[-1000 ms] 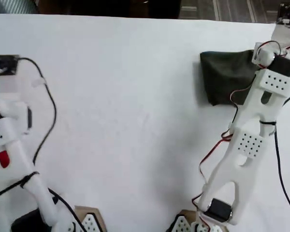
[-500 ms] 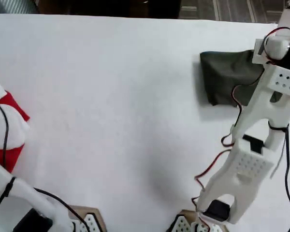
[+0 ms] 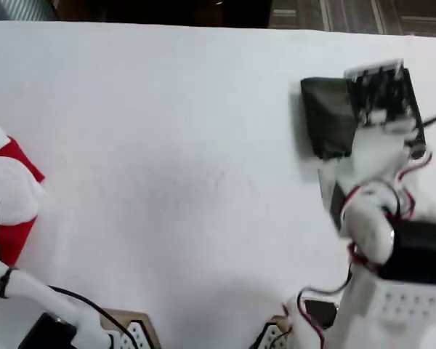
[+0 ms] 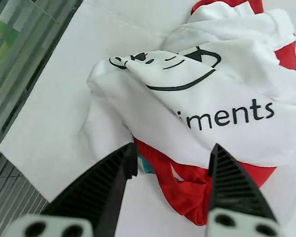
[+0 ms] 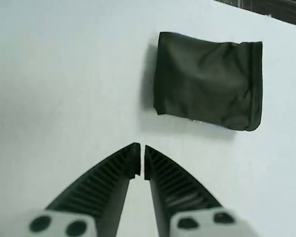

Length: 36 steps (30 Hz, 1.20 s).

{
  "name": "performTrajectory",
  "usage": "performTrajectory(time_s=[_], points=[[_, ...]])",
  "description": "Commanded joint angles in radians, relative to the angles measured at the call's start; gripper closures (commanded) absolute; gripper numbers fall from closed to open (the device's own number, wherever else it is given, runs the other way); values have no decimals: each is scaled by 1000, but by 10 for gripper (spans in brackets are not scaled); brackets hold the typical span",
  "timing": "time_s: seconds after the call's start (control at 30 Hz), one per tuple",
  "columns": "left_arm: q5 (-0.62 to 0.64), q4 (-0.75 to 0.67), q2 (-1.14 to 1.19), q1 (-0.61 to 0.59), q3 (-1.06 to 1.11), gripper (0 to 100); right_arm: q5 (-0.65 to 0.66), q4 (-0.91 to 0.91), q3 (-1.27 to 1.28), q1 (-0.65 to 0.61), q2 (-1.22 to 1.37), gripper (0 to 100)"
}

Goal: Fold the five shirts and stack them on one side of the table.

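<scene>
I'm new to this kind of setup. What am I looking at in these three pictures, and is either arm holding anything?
These are two small robot arms at a white table, set up to fold shirts. One picture looks down from a fixed camera above. The other two come from a camera on each arm's wrist, so that arm's own black jaws show in the foreground. A dark green cloth pouch lies flat on the table, near the right arm. A crumpled red and white shirt lies at the opposite side of the table. The left jaws are open, pointing at that crumpled shirt and holding nothing. The right jaws are shut and empty, a little short of the dark pouch.
</scene>
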Motion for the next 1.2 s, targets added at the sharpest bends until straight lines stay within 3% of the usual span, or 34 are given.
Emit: performTrajectory(time_s=[0.0,0.33,0.47,0.53,0.63,0.7,0.97,1.17], points=[[-14,-137,74,-11,47,749,58,24,186,-8,-133,977],[-11,-172,482,-8,-90,750,100,24,399,-7,-249,978],[-11,-124,606,12,-173,752,100,24,405,-7,-266,978],[-11,-55,641,28,-222,784,100,24,405,-7,-263,978],[5,80,661,61,-298,995,100,24,405,-8,-259,978],[52,160,661,95,-340,954,100,24,405,-8,-259,978],[178,506,660,324,-602,972,100,24,457,-8,-260,978],[224,632,658,537,-762,972,98,22,489,-8,-263,978]])
